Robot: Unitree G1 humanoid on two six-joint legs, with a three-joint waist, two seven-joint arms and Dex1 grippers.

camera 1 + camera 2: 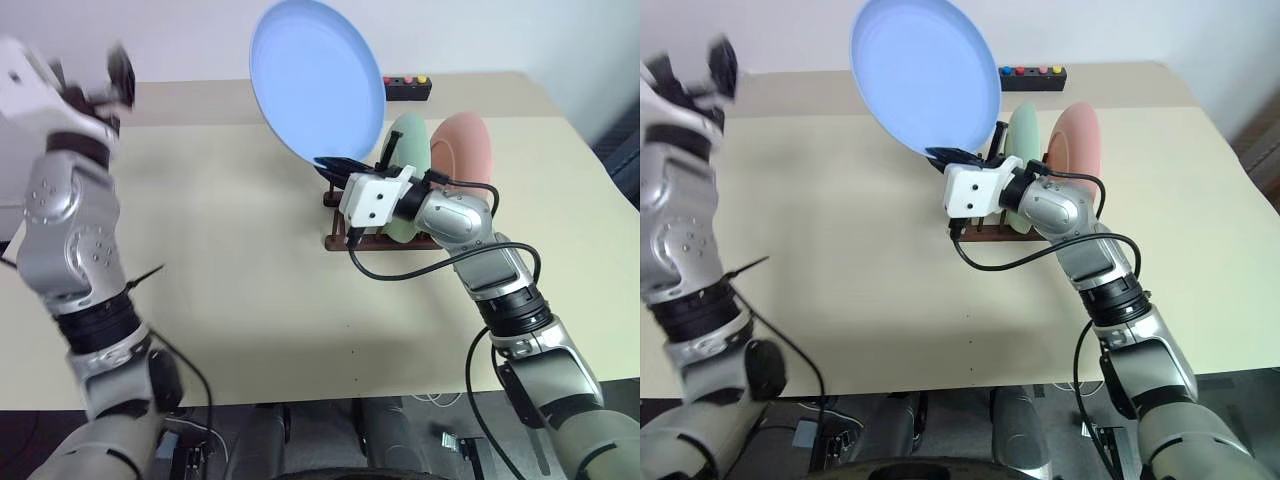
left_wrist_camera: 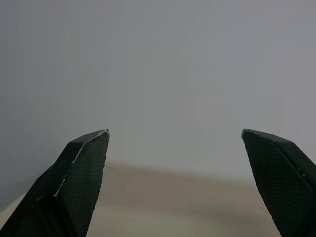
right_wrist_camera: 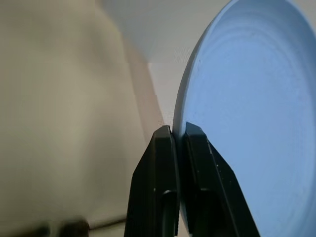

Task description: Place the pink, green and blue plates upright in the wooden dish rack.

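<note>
The right gripper is clamped on the lower rim of the round light-blue plate, held upright at upper centre — the dark wooden dish rack sits just below-right, apparently with free pegs; the left gripper gapes empty.

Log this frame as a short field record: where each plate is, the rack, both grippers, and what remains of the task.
blue plate: held up above the table, clamped at its lower rim by the right gripper
green plate: upright in the wooden dish rack
pink plate: upright in the rack, beside the green one
left gripper: open, empty, raised off to the left, away from the plates
right gripper state: shut on the blue plate
table: beige
black button box: at the far edge
remaining: blue plate not yet in the rack
</note>
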